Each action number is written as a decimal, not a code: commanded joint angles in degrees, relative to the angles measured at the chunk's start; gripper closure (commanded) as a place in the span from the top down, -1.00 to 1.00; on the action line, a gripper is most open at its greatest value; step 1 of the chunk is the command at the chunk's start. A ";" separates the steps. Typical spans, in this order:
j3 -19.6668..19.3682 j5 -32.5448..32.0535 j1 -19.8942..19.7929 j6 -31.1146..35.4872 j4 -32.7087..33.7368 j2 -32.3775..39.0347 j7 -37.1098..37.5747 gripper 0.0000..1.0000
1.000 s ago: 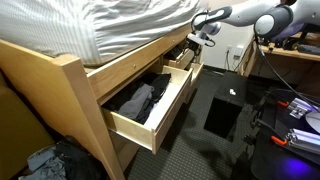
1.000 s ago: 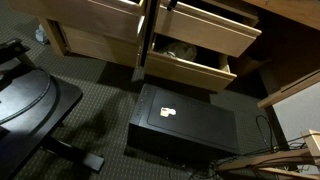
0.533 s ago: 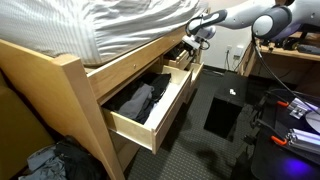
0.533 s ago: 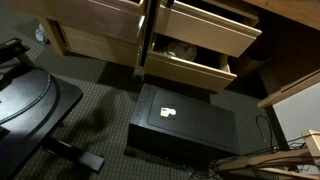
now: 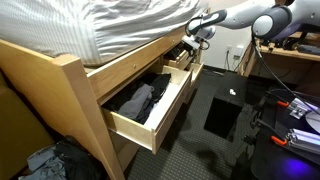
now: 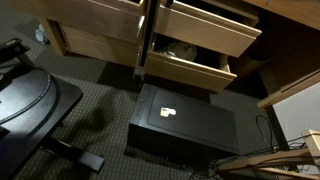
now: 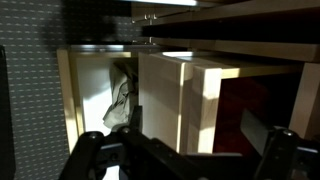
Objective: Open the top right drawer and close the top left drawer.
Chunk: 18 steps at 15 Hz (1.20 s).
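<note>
In an exterior view the gripper (image 5: pixel 198 31) hangs at the far end of the bed frame (image 5: pixel 68 88), just above the top right drawer (image 5: pixel 183 58). That drawer stands partly out, small and half hidden behind the top left drawer (image 5: pixel 175 98), which is pulled far out with dark clothes (image 5: pixel 140 100) inside. The wrist view is dim. Its two fingers (image 7: pixel 88 152) sit wide apart at the lower edge with nothing between them, facing a pine panel (image 7: pixel 190 90); I cannot tell which drawer it belongs to.

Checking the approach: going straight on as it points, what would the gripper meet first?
Likely the top right drawer: its pine panel sits dead ahead of the open gripper in the wrist view; depth unclear.
</note>
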 commanded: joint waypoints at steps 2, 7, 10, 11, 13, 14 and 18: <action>-0.50 -0.29 1.11 -2.95 -3.19 0.05 1.46 1.00; -0.06 0.44 0.75 -3.02 -1.74 0.05 1.22 1.00; -0.06 0.47 0.75 -3.15 -1.74 0.03 1.25 1.00; -0.06 0.47 0.75 -3.17 -1.74 0.03 1.26 1.00; 0.31 1.10 0.81 1.10 -1.77 -0.05 1.20 1.00; 1.64 1.85 0.42 1.69 -1.16 -0.06 -0.42 1.00; 2.62 2.94 0.39 1.07 -1.01 -0.30 -2.24 1.00</action>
